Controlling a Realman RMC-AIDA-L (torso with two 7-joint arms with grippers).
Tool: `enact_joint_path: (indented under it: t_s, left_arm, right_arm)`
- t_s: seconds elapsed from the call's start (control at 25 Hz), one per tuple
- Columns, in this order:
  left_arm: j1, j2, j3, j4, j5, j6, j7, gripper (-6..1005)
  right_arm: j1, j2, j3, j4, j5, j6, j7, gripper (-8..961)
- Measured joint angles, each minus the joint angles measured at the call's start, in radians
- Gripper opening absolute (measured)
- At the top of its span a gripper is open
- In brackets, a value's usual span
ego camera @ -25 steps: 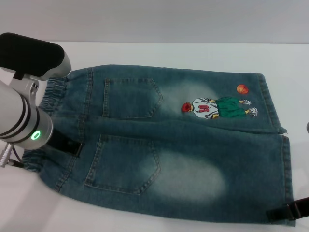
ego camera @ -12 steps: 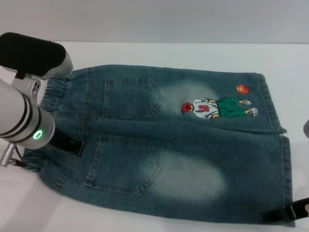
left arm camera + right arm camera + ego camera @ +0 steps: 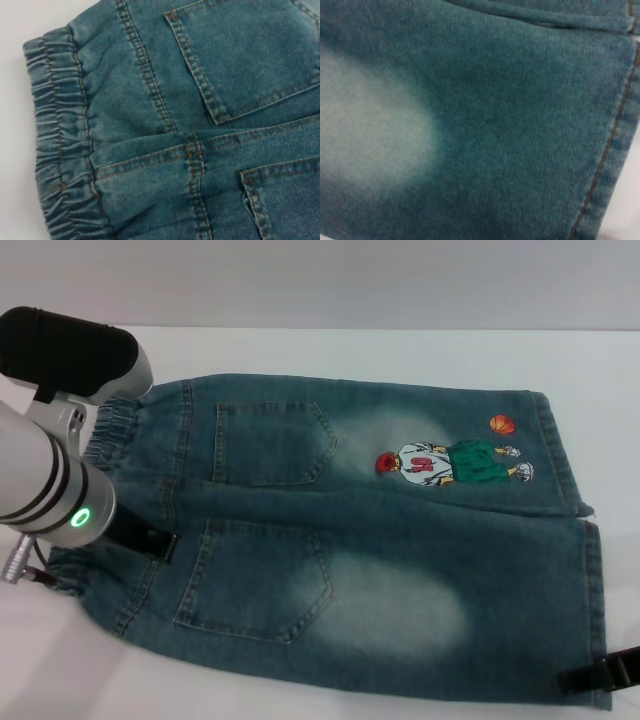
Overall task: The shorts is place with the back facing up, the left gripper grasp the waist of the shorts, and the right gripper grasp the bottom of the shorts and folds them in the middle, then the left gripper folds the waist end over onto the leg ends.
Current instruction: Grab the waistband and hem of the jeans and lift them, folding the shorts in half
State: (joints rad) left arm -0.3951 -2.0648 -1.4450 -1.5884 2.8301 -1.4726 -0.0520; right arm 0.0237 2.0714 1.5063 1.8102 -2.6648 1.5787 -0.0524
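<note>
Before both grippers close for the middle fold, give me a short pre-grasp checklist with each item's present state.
1. Back side up: ok. Both patch pockets show on the shorts.
2. Shorts lying flat and spread on the table: ok, with only a slight crease at the centre seam in the left wrist view.
3. Left gripper at the waist: ok. It sits over the waist end by the near pocket.
4. Right gripper at the bottom of the shorts: ok. It sits at the near leg hem corner.
5. Fabric held by either gripper: not by the right one, which is open; cannot tell for the left.
6. Print uncovered: ok.
</note>
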Motion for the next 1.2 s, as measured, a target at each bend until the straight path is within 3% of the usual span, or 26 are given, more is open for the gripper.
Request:
enact_joint_path:
  t_s: [0.52,1.2]
  left_arm:
    - [-0.004,0.000,0.000,0.001,0.000,0.000,0.000,35]
    - [-0.014,-0.001,0.008,0.014,-0.003,0.007,0.000,39]
  right_arm:
    - [-0.007,0.004,-0.025,-0.002,0.002,0.012,0.007,720]
    - [-0.001,0.004,-0.033,-0.002,0.002,-0.010,0.008,630]
